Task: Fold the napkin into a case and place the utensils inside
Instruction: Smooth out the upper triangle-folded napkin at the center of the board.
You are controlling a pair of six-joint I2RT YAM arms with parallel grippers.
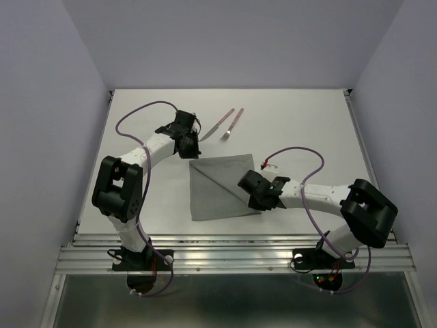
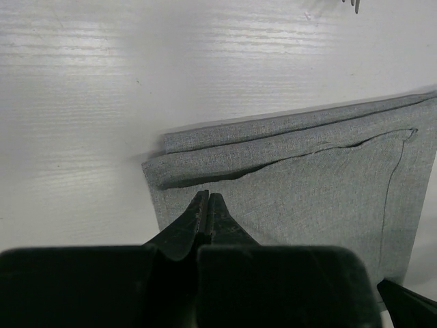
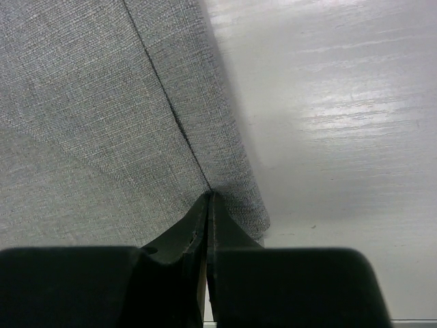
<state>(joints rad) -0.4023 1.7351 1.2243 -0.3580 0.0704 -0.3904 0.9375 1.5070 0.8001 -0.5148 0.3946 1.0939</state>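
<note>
Left gripper (image 2: 207,198) and right gripper (image 3: 209,198), both fully closed, are sitting at opposite corners of the napkin (image 1: 218,188); we're prob. pinning the fold flat, can't tell if cloth's nipped. Utensils (image 1: 227,125) are lying just beyond the left gripper, on the bench (image 1: 307,123).

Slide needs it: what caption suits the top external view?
Left gripper and right gripper at the part-folded grey napkin; knife and fork lie beyond.
</note>
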